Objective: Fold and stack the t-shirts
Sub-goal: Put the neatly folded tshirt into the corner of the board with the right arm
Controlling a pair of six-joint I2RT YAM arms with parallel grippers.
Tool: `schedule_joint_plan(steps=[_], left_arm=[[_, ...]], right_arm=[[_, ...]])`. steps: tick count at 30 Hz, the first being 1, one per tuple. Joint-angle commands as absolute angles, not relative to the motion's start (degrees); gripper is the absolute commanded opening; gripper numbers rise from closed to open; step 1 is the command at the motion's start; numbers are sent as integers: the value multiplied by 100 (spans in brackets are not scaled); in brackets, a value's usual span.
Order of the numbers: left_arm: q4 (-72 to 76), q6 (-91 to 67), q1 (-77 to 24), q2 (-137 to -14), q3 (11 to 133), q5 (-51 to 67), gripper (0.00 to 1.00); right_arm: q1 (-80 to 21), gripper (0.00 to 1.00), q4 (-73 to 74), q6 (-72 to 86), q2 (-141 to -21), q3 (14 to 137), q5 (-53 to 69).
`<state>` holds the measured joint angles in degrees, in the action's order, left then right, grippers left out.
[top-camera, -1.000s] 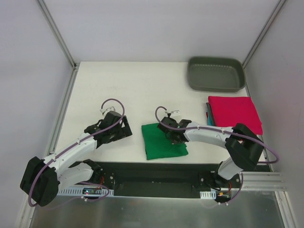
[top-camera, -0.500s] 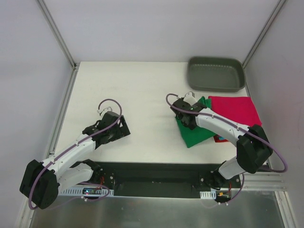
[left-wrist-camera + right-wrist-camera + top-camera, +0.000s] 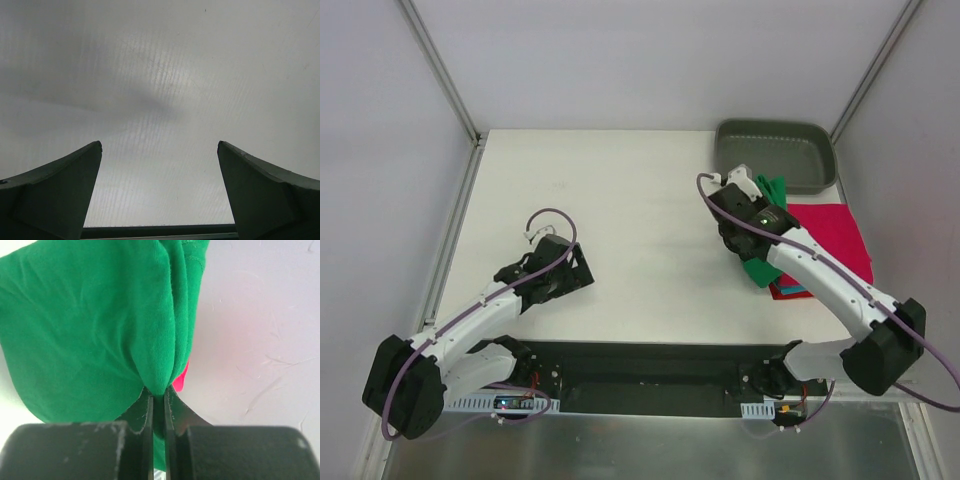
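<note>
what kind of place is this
Likely a robotics lab test cell, not a home: a white table boxed in by plain panels, a left arm and right arm bolted at its near edge, a grey tray near folded t-shirts.

Bright, even, diffuse light; soft shadow on the table point(image 3: 200, 60); right hand point(image 3: 158, 392) blurred up close.

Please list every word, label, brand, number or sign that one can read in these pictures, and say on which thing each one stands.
No text can be read in any view.
The green t-shirt, the crimson-pink t-shirt and the grey tray show no print or label.
The small board at the left arm's base: any marking is too small to read.
</note>
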<state>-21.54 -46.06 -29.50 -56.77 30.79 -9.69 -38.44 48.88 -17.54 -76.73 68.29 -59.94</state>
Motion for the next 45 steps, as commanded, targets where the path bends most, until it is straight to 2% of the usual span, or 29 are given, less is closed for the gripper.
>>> schedule_joint_plan(steps=[1,8,23,31,39,45], left_arm=[[-2188,-4667,-2865,-5766,3032,-1002,99],[-2180,-4693,-2856,-5792,3032,-993,99],[-2180,-4693,-2839,-5950,3076,-958,99],[-2188,-4685,-2821,-6029,3076,-1002,99],[-2188,-4623,-2786,-6126,3120,-949,99],[-2188,-4544,-2681,-5968,3059,-932,99]], right_arm=[[-3797,0,5027,-2109,-7076,7321,-5801],[-3639,0,5229,-2382,-6803,7778,-5529],[-2199,0,5300,-2557,-6776,8077,-4395],[-872,0,4500,-3164,-6890,7629,-3060],[96,0,3903,-3454,-7496,7260,-2672],[465,0,3332,-3472,-7971,7049,-2654]])
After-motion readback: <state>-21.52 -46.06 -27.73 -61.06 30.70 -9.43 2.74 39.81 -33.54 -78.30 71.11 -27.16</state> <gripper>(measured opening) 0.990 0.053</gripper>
